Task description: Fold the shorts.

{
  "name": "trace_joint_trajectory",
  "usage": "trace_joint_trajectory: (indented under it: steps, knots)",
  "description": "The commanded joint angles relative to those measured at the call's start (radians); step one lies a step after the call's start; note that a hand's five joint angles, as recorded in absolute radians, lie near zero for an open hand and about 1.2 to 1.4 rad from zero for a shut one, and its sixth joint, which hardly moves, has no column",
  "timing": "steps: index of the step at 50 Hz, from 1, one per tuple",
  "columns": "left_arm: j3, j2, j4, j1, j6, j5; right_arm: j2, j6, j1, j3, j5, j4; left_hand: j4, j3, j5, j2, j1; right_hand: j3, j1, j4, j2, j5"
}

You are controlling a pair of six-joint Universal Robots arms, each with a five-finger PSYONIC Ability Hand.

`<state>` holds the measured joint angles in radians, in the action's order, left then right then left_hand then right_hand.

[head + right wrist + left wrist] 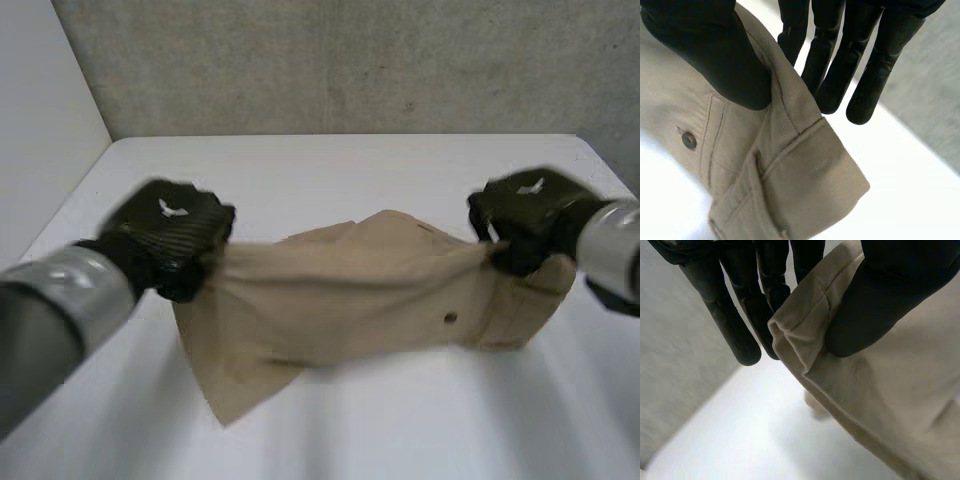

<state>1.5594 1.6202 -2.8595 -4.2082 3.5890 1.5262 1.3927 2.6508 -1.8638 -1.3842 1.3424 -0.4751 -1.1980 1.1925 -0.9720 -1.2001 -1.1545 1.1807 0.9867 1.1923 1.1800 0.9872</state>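
We saw the shorts [350, 300] lifted over the table [330, 170], lower part draped on it. Left hand [170, 235] pinched a hemmed edge and right hand [525, 215] the waistband corner, thumb vs fingers, prob. to stretch the cloth taut before a fold.

The beige shorts [350, 290] hang spread sideways over the middle of the white desk [400, 430]. Their upper edge is pulled taut and the lower cloth sags toward the desk. A small dark button [450, 318] sits near the bunched waistband end.
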Motion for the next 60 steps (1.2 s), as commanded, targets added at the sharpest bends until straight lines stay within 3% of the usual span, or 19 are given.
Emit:
trace_joint_trajectory:
  steps: [1,4,9,16,20,23,26,39,50,55,60]
  knots:
    - [-0.18,0.341,-0.026,0.002,-0.001,0.049,-0.237,-0.087,-0.031,0.08,0.132,0.006,-0.198,0.204,-0.25,-0.196,-0.242,0.216,0.41,0.204,0.216,0.235]
    - [-0.328,0.475,-0.024,0.007,0.002,0.133,-0.351,-0.098,-0.041,0.177,0.179,0.025,-0.198,0.204,-0.25,-0.196,-0.242,0.216,0.41,0.204,0.216,0.235]
    - [-0.644,0.636,-0.03,0.014,0.01,0.268,-0.422,-0.097,-0.072,0.306,0.21,0.157,-0.198,0.204,-0.25,-0.196,-0.242,0.216,0.41,0.204,0.216,0.235]
    - [-1.011,0.672,-0.188,0.013,0.074,0.289,-0.419,-0.13,-0.121,0.525,0.331,0.533,-0.198,0.204,-0.25,-0.196,-0.242,0.216,0.41,0.204,0.216,0.235]
    - [-1.11,0.627,-0.413,0.016,0.126,0.292,-0.348,-0.189,-0.141,0.582,0.35,0.798,-0.198,0.204,-0.25,-0.196,-0.242,0.216,0.41,0.204,0.216,0.235]
    - [-1.089,0.535,-0.593,0.023,0.129,0.295,-0.299,-0.216,-0.158,0.582,0.354,0.963,-0.198,0.204,-0.25,-0.196,-0.242,0.216,0.41,0.204,0.216,0.235]
    - [-1.023,0.488,-0.675,0.028,0.129,0.293,-0.288,-0.218,-0.176,0.582,0.354,0.975,-0.198,0.204,-0.25,-0.196,-0.242,0.216,0.41,0.204,0.216,0.235]
    - [-0.609,0.475,-0.678,0.019,0.087,0.298,-0.334,-0.216,-0.192,0.392,0.336,0.908,-0.198,0.204,-0.25,-0.196,-0.242,0.216,0.41,0.204,0.216,0.235]
    - [-0.228,0.556,-0.676,0.026,0.039,0.298,-0.56,-0.23,-0.204,0.177,0.317,0.877,-0.198,0.204,-0.25,-0.196,-0.242,0.216,0.41,0.204,0.216,0.235]
    - [-0.148,0.629,-0.649,0.036,0.045,0.298,-0.604,-0.238,-0.206,0.156,0.322,0.774,-0.198,0.204,-0.25,-0.196,-0.242,0.216,0.41,0.204,0.216,0.235]
    - [-0.078,0.561,-0.555,0.04,0.04,0.295,-0.56,-0.227,-0.206,0.116,0.325,0.649,-0.198,0.204,-0.25,-0.196,-0.242,0.216,0.41,0.204,0.216,0.235]
